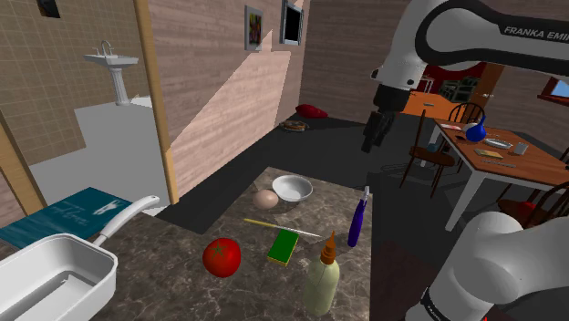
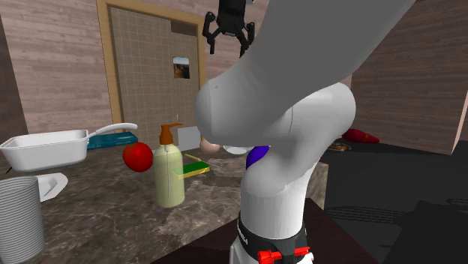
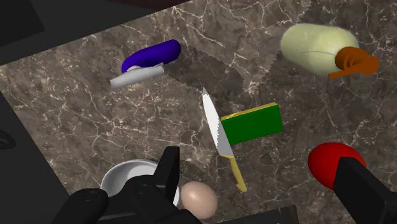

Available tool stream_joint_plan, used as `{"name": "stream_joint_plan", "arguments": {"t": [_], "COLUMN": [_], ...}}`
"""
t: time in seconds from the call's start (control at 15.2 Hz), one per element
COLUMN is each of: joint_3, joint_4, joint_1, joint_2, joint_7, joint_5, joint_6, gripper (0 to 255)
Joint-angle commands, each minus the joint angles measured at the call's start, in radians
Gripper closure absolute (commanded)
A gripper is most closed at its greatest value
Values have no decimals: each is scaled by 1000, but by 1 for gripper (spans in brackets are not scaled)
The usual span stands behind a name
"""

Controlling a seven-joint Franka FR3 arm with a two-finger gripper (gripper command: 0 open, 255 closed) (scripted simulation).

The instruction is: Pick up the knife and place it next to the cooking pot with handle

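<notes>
The claw [image 3: 257, 164] hangs spread, pinching nothing, high over the table [image 3: 76, 127]. Below, between its fingers, lies the knife [image 3: 218, 133], yellow handle nearest, a green sponge [image 3: 253, 123] just beside the blade. Beyond lie a blue bottle [image 3: 151, 56] and a soap bottle [image 3: 315, 48]. The pot [image 1: 55, 274] sits farthest off.

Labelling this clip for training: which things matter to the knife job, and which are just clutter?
Job: knife, white pot with handle, open claw.
Clutter: tomato, sponge, soap bottle, bowl, egg, blue bottle.
</notes>
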Motion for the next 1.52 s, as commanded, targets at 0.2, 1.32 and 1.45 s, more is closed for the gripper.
{"name": "stream_joint_plan", "arguments": {"t": [0.2,1.32,1.45], "joint_3": [20,133,145], "joint_4": [-52,-122,-104], "joint_1": [13,60,61], "joint_2": [48,531,604], "joint_7": [-20,-76,-71], "joint_5": [-4,-83,-108], "joint_6": [106,686,744], "gripper": [0,0,0]}}
